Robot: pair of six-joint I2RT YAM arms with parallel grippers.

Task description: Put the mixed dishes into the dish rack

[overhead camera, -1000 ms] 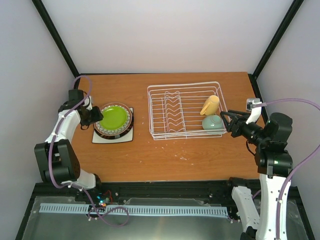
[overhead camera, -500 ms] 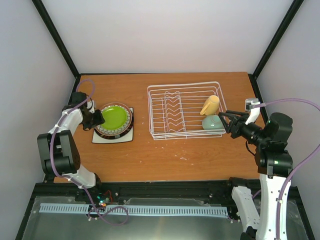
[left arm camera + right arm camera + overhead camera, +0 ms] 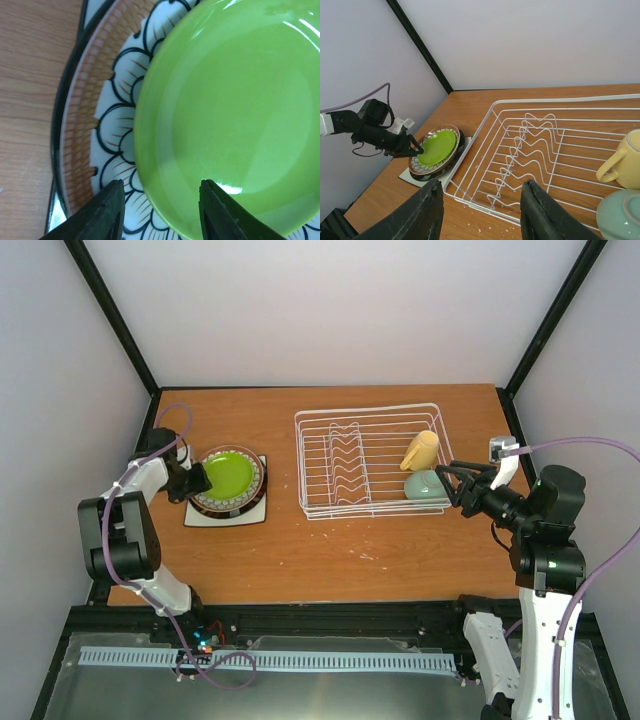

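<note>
The lime-green plate [image 3: 228, 474] lies on top of a stack: brown floral-patterned plate [image 3: 107, 130], a dark-rimmed plate under it, and the white square plate [image 3: 226, 516] at the bottom, left on the table. My left gripper [image 3: 196, 478] is open, its jaws astride the lime-green plate's [image 3: 230, 100] near-left rim. The dish rack [image 3: 372, 460] holds the yellow handled mug [image 3: 420, 449] and the mint-green bowl [image 3: 426, 485] at its right end. My right gripper [image 3: 456, 486] is open and empty, right of the rack near the bowl.
The rack's wavy dividers [image 3: 540, 140] stand empty in its middle. White crumbs lie on the wood in front of the rack [image 3: 368, 556]. Black frame posts and white walls close in the table.
My left gripper has come straight down onto the plate stack's left rim. The right arm has barely moved.
</note>
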